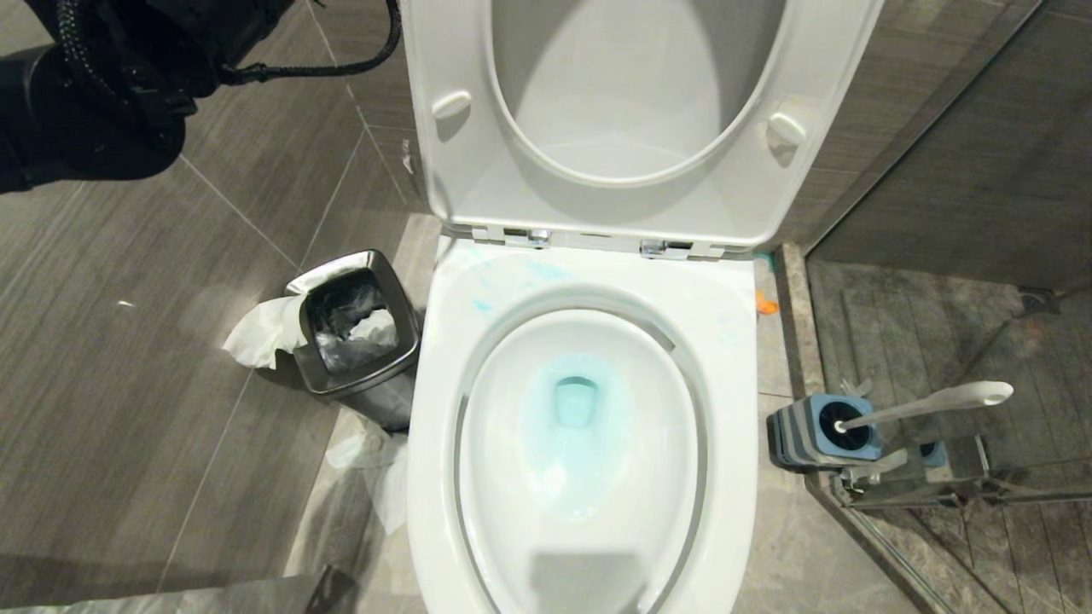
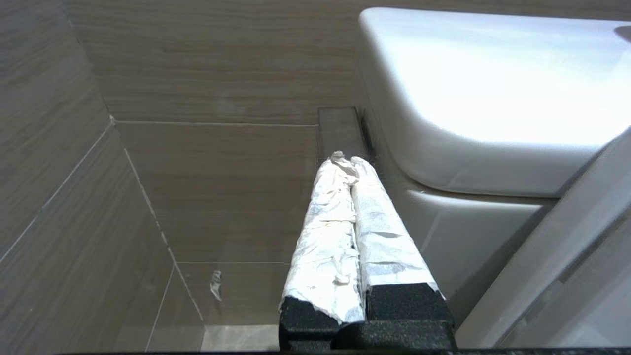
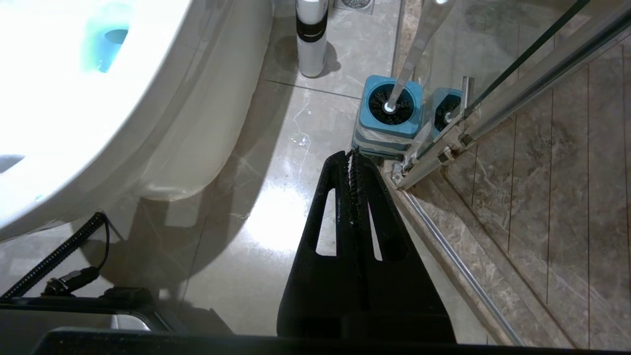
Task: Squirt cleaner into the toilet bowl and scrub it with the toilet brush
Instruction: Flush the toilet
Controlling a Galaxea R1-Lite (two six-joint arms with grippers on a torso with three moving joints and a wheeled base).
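The white toilet bowl (image 1: 725, 358) stands with seat and lid raised. Turquoise cleaner (image 1: 573, 426) tints the water in the basin, and thin smears (image 1: 512, 280) mark the rim near the hinges. The toilet brush (image 1: 934, 404) sits in its blue-and-grey holder (image 1: 798, 439) on the floor right of the bowl, its white handle leaning right. My left arm (image 1: 102, 85) is raised at the upper left; its gripper (image 2: 347, 160), fingers wrapped in white, is shut and empty beside the toilet's white ceramic (image 2: 493, 98). The black right gripper (image 3: 351, 155) is shut, empty, high over the floor well short of the holder (image 3: 389, 116).
A small steel bin (image 1: 317, 375) with crumpled paper stands left of the bowl, tissue on the floor around it. A glass shower door with a metal rail (image 3: 443, 148) runs close behind the brush holder. A white cylinder with a black band (image 3: 311, 34) stands by the toilet's base.
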